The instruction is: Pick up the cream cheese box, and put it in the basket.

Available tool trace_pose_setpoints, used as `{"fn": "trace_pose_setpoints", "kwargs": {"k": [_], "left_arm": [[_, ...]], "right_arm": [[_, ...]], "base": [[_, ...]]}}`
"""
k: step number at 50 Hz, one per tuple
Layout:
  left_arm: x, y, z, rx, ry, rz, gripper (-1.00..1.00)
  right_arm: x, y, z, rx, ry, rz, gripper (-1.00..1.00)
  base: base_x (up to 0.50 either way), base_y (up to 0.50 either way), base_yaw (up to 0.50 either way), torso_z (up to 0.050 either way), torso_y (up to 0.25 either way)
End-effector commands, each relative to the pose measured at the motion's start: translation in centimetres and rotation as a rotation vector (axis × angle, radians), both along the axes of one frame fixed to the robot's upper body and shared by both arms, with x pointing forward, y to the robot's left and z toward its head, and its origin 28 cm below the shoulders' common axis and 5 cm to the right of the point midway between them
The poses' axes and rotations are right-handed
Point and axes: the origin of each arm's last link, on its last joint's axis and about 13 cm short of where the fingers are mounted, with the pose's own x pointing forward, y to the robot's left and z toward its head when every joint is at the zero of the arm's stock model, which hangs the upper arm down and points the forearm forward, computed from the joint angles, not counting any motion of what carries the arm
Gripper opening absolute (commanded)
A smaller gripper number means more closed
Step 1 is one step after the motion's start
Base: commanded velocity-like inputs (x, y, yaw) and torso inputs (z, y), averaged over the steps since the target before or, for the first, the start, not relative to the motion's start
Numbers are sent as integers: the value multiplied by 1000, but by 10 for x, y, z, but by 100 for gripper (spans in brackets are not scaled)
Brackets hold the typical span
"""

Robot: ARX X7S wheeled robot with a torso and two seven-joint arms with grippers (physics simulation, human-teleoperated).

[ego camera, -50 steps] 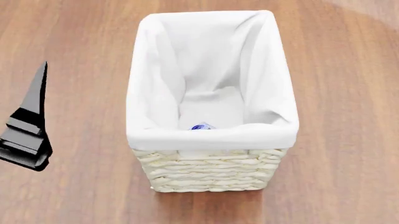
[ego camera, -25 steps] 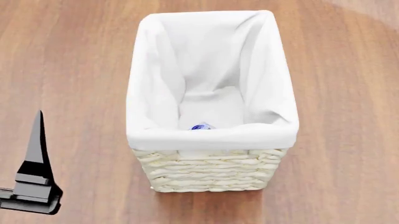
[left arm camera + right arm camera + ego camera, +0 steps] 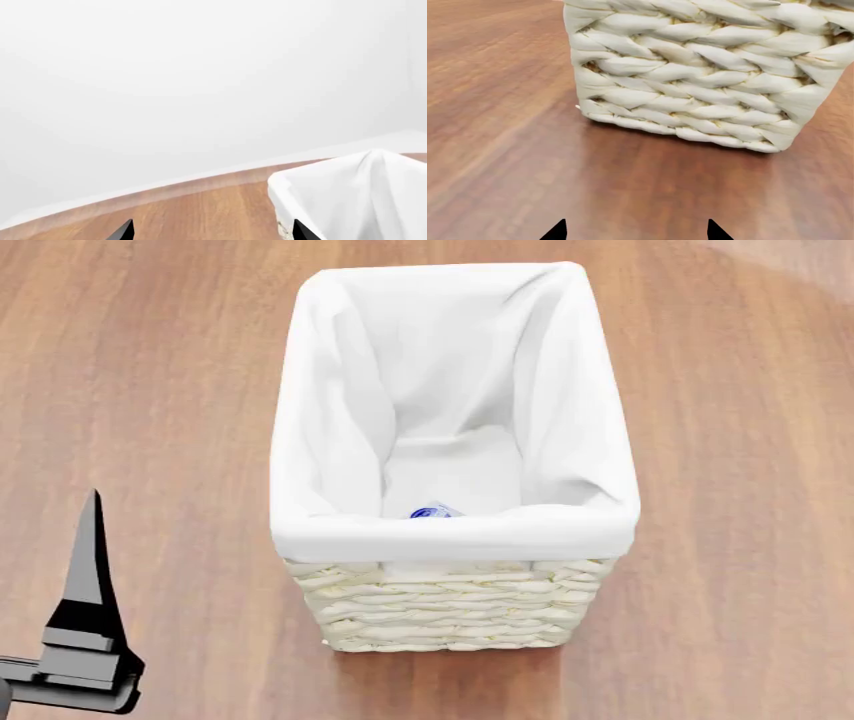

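Cream cheese box (image 3: 431, 511) lay inside basket (image 3: 454, 605); placing step judged done; left gripper (image 3: 210, 231) spread wide, empty; right gripper (image 3: 635, 231) likewise; next: withdraw arms

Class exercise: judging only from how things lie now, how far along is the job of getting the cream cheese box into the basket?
Done, apparently: a small blue-marked item, likely the cream cheese box, lies inside the basket. In hand: nothing; the left gripper is beside the basket, its fingers apart. Left: nothing visible.

Simulated bare room: wooden tabletop (image 3: 174, 390), blank white wall (image 3: 200, 75), no furnishings to identify further.
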Motion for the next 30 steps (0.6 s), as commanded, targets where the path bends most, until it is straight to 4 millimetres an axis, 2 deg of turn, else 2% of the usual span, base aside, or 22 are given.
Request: {"fn": "trace_pose_setpoints", "kwargs": {"k": [1, 30], "left_arm": [[0, -1, 1, 0, -6, -5, 100], [0, -6, 3, 15, -12, -22, 100]], "right_arm": [[0, 0, 0, -3, -2, 2, 100], [0, 0, 0, -4, -4, 4, 100]], "base": [[0, 0, 0, 0, 0], [0, 0, 0, 0, 0]]}}
